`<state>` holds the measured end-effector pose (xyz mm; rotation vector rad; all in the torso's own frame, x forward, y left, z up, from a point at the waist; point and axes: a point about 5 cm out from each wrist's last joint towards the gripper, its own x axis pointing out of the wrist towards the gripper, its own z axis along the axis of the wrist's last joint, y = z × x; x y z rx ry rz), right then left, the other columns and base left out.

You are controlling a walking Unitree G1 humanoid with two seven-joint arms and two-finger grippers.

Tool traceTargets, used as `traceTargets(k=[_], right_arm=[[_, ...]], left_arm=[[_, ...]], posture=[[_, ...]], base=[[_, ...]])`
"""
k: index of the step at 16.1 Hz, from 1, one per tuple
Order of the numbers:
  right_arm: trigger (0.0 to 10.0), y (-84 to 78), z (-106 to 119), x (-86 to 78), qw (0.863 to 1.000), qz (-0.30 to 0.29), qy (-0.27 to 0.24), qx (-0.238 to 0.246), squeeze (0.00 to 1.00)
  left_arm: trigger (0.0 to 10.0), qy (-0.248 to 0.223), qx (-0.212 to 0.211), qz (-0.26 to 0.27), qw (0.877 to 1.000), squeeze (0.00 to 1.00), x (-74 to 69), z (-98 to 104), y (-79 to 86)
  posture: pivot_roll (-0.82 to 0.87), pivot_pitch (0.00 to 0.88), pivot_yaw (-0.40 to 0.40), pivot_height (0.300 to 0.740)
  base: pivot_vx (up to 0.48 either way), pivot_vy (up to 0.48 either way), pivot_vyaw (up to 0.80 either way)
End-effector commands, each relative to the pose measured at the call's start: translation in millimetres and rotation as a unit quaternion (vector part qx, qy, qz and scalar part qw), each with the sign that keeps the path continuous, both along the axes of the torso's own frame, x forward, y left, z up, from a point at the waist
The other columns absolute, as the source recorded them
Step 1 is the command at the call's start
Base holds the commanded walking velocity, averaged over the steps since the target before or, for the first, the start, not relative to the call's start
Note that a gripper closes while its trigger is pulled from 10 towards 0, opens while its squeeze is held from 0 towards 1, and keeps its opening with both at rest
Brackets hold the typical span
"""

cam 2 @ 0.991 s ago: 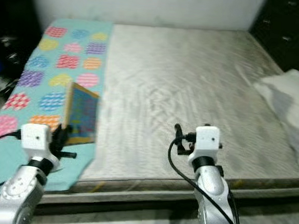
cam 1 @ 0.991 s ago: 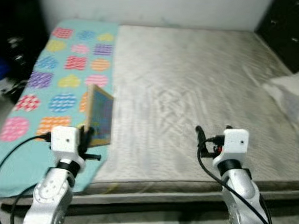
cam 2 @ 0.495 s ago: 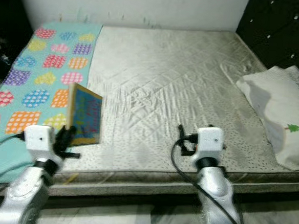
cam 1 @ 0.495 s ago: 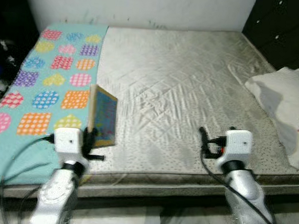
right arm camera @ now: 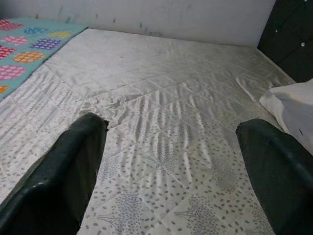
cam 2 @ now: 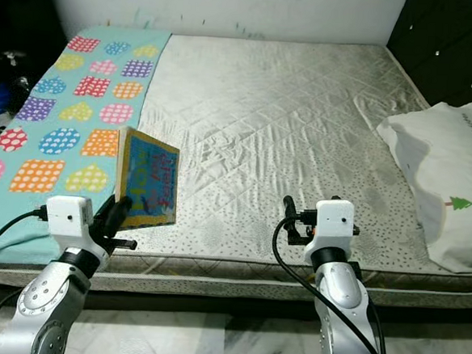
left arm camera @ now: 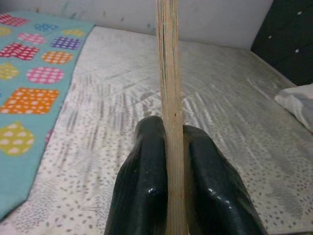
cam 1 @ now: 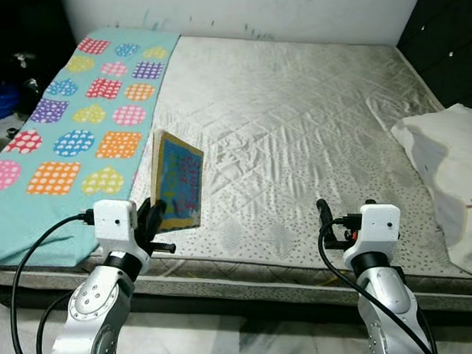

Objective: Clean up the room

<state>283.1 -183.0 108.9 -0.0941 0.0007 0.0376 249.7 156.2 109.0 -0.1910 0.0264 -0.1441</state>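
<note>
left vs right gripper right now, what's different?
Left gripper is shut on the book, holding it upright on edge; right gripper is open with nothing between its fingers. Left is near the blanket; right is nearer the pillow. Both are raised over the mattress near its front edge.

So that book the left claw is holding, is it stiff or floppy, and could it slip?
The book probably handles as stiff: it stands upright from the left claw without sagging. It looks thin and likely light, seen edge-on between the fingers. Pinched only at its lower edge, it might pivot or slip if swung quickly.
</note>
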Motion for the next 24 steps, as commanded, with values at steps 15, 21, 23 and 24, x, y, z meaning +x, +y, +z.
traceTargets(k=[15,21,23,24], right_arm=[[10.0,1.4,3.0,3.9,1.0,-0.005,-0.013,0.002,0.0],[10.0,-1.6,3.1,4.8,1.0,-0.01,-0.015,0.0,0.0],[10.0,-3.2,2.9,5.2,1.0,-0.012,-0.015,-0.002,0.0],[10.0,-3.7,2.9,5.3,1.0,-0.013,-0.016,-0.003,0.0]], left_arm=[[10.0,-0.031,-0.002,-0.014,0.999,0.0,5.7,12.6,1.6],[10.0,-0.019,0.009,-0.003,1.0,0.0,7.5,10.2,1.3],[10.0,-0.016,0.012,-0.003,1.0,0.0,7.9,9.3,-0.2],[10.0,-0.016,0.01,-0.004,1.0,0.0,7.9,9.3,-0.5]], posture=[[-0.02,0.108,0.005,0.74],[-0.01,0.107,0.009,0.74],[-0.01,0.107,0.01,0.74],[-0.01,0.107,0.01,0.74]], base=[[0.186,0.0,-0.23],[0.048,0.0,-0.07],[0.0,0.0,0.0],[0.0,0.0,0.0]])
